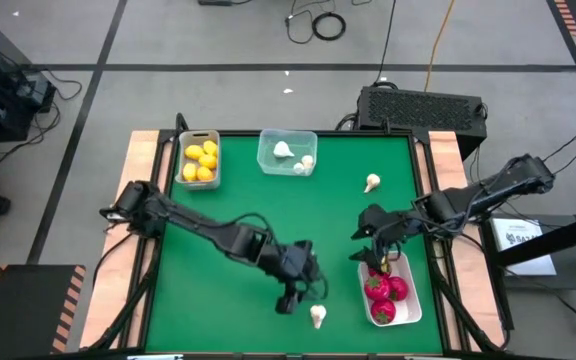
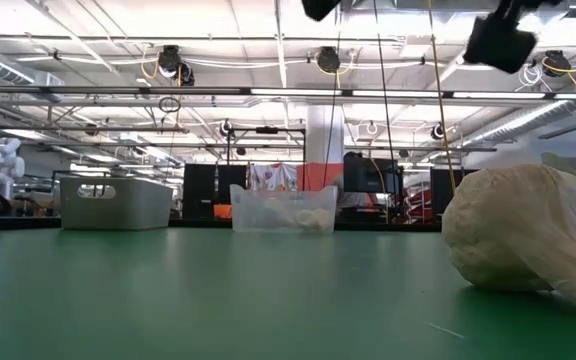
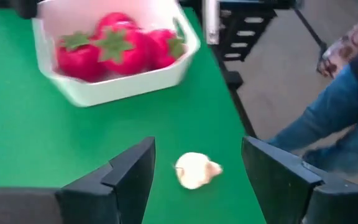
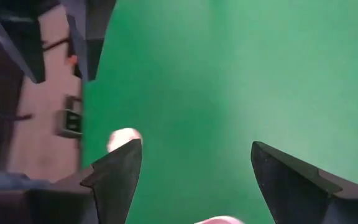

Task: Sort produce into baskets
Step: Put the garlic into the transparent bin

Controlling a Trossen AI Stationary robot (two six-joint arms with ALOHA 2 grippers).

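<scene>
- grey bin (image 1: 198, 160), far left of the green table (image 1: 218, 280): holds yellow lemons (image 1: 200, 160); count hard to make out, they bunch together. Low view shows only its wall, contents hidden.
- clear tub (image 1: 287, 152), just right of the bin: two white garlic bulbs (image 1: 284, 150) inside, blurry through the wall in low view.
- left arm reaches from the left edge across the table, elbow low, wrist tipped down toward the near edge.
- left gripper (image 1: 290, 297) hangs just above and beside a loose garlic bulb (image 1: 317, 316) near the front edge. Fingers (image 3: 124, 180) spread apart, nothing between them but the bulb lying on the mat below; not touching it as far as the wrist view shows.
- same bulb fills the right of the low view, cut off by the frame edge.
- another garlic bulb (image 1: 371, 182) lies alone, right of the tub, well apart from both grippers.
- right arm comes in from the right edge, bent, wrist over the far end of the white tray (image 1: 411, 310).
- right gripper (image 1: 377, 257): fingers apart, empty; its body hides part of the tray's far end.
- white tray near the right front corner: red fruits (image 1: 385, 290) with green tops, about three or four, some covered by the gripper.
- person's leg in jeans (image 3: 328, 124) past the table edge, blurred.
</scene>
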